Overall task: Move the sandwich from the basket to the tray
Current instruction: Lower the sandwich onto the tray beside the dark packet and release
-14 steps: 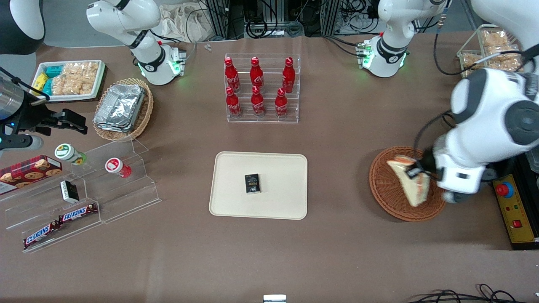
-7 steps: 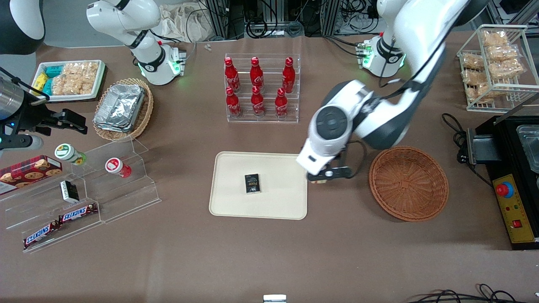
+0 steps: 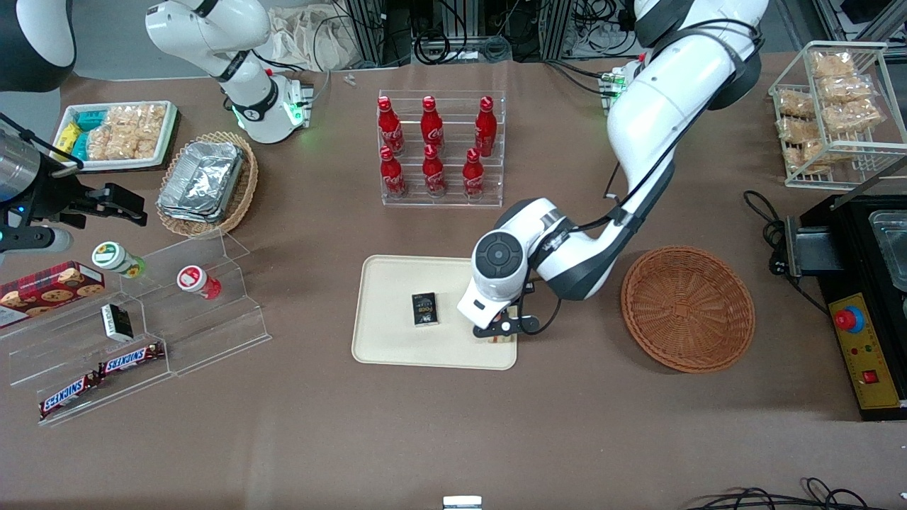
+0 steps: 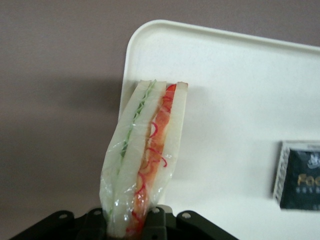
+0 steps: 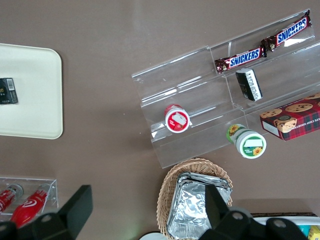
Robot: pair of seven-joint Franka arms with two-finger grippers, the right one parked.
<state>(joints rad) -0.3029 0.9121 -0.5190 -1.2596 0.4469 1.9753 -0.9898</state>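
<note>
— Sandwich (image 4: 145,160) first: where is it, taking the tray (image 3: 397,283) as the landmark?

— Clamped in the gripper (image 3: 502,330) of the working left arm, over the tray's corner nearest the basket (image 3: 686,308) and nearest the front camera. The basket is empty and sits well apart from the tray, toward the working arm's end of the table.

— How does the wedge lie in the claw?

— The wrist view shows it wrapped in clear film, pinched at one end, with its long axis running straight out from the fingers toward the tray's rounded corner. The bread slices stand on edge, with green filling along one side and pink-orange along the other.

— Is it fully above the tray?

— Not clearly. In the wrist view the wedge runs along the tray's edge: one bread face is over cream plastic, the other close to or over bare table. I cannot tell whether it touches the tray yet.

— So what does the next move turn on?

— In my judgement, a small shift inward from that rim, toward the tray's middle, before letting go. Otherwise the wedge could tip over the low rim onto the table.

— Anything in the way?

— A small dark box (image 3: 424,309) lies near the tray's middle, apart from the sandwich. The shift should stop short of it.
</note>
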